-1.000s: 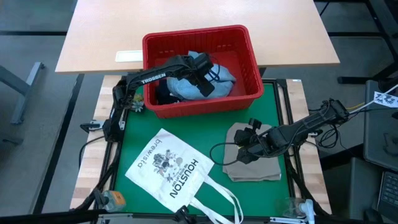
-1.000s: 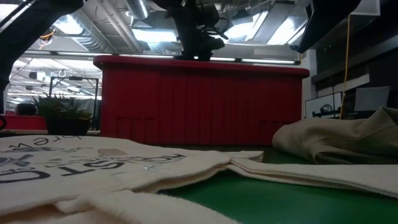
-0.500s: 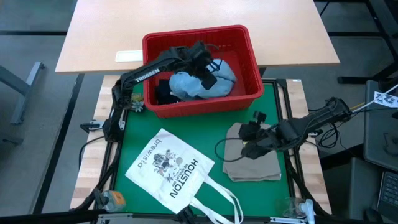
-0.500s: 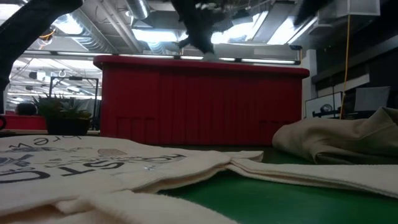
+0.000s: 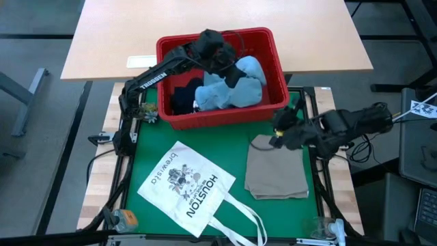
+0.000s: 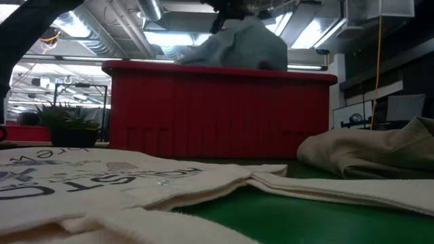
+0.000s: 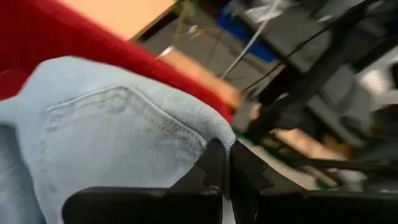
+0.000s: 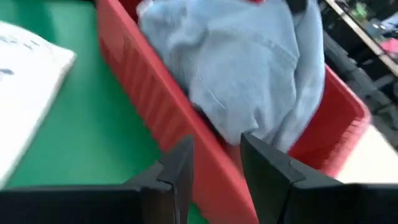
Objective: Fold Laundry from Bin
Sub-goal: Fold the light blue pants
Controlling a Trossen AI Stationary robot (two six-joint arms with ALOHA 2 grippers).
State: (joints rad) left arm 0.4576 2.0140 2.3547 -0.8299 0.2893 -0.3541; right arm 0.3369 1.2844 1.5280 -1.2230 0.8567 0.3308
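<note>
The red bin (image 5: pixel 273 82) stands at the mat's far edge, with light blue jeans (image 5: pixel 229 92) and a dark garment (image 5: pixel 183 101) inside. My left gripper (image 5: pixel 231 68) is over the bin, shut on the jeans (image 7: pixel 112 137), which bulge above the rim (image 6: pixel 237 44). A folded beige cloth (image 5: pixel 276 174) lies flat on the green mat at the right. Above its far edge my right gripper (image 5: pixel 278 131) stands open, with nothing between its fingers (image 8: pixel 214 171), facing the bin wall (image 8: pixel 155 106). My left gripper pinches a raised fold of the jeans (image 7: pixel 221 140) between its two fingertips, beside a stitched seam. The fingers slant downward into the bin from the table's left. The pinched part is lifted above the rim; the rest hangs down, its lower end still lying in the bin.
A white tote bag printed "HOUSTON" (image 5: pixel 188 188) lies flat on the mat's near left, its handles (image 5: pixel 246 222) trailing toward the near edge. A wooden table (image 5: pixel 205 27) stands behind the bin. Bare green mat (image 5: pixel 232 147) lies between bag, cloth and bin.
My left gripper has shut on the jeans in the bin, risen and tipped up toward level, pulling a bunch of them above the rim while the rest stays inside. My right gripper, still open, has risen off the beige cloth and moved toward the far edge.
</note>
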